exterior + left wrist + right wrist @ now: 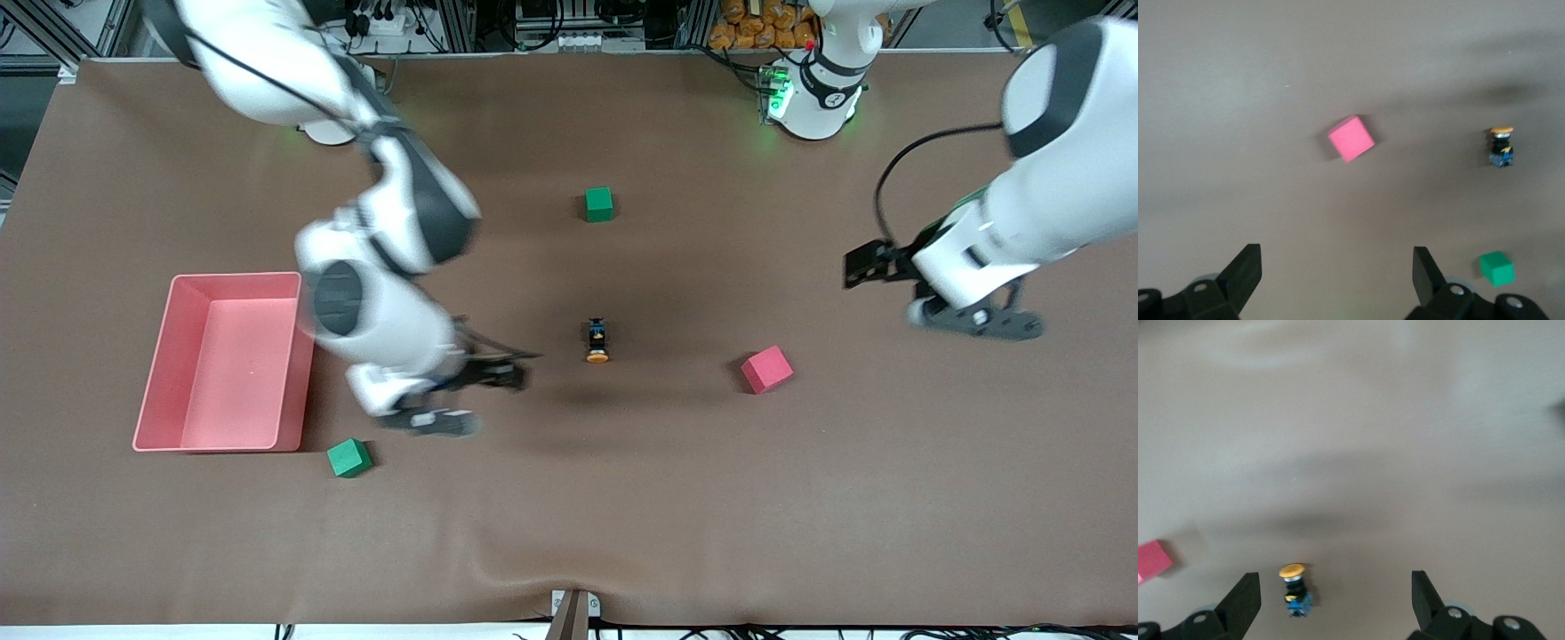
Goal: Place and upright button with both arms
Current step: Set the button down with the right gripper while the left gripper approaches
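Observation:
The button lies on its side mid-table, its orange cap toward the front camera and its black-and-blue body away from it. My right gripper hangs open and empty above the table, off toward the right arm's end from the button. In the right wrist view the button shows on the table between the spread fingers of that gripper. My left gripper is open and empty, up over the left arm's end of the table. The left wrist view shows this gripper and, off to one side, the button.
A pink cube lies between the button and the left arm's end. One green cube sits farther from the front camera than the button, another beside a pink bin at the right arm's end.

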`<move>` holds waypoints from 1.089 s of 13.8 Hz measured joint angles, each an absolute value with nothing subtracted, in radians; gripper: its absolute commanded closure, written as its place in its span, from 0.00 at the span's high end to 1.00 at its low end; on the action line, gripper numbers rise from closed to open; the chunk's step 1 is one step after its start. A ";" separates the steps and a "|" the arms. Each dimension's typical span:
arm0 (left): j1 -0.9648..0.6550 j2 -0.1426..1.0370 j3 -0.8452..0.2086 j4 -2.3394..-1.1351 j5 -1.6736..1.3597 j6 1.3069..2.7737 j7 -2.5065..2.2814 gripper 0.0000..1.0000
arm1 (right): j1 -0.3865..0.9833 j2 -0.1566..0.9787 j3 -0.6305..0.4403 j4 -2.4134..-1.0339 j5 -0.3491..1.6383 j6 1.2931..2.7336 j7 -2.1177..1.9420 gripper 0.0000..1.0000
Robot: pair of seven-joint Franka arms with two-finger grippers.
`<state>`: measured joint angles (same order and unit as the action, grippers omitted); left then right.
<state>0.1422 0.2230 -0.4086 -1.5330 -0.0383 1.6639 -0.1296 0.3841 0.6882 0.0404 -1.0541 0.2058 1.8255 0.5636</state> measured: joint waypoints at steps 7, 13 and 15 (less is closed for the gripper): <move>-0.025 0.438 -0.411 -1.508 -0.038 1.802 -0.275 1.00 | 0.101 0.416 0.071 -1.048 0.043 1.450 0.502 1.00; -0.191 0.565 -0.409 -1.480 -0.038 1.935 -0.440 1.00 | 0.053 0.189 -0.018 -1.190 -0.008 1.377 0.399 1.00; -0.243 0.619 -0.396 -1.462 -0.038 1.956 -0.456 1.00 | 0.033 0.080 -0.036 -1.378 -0.008 1.498 0.383 1.00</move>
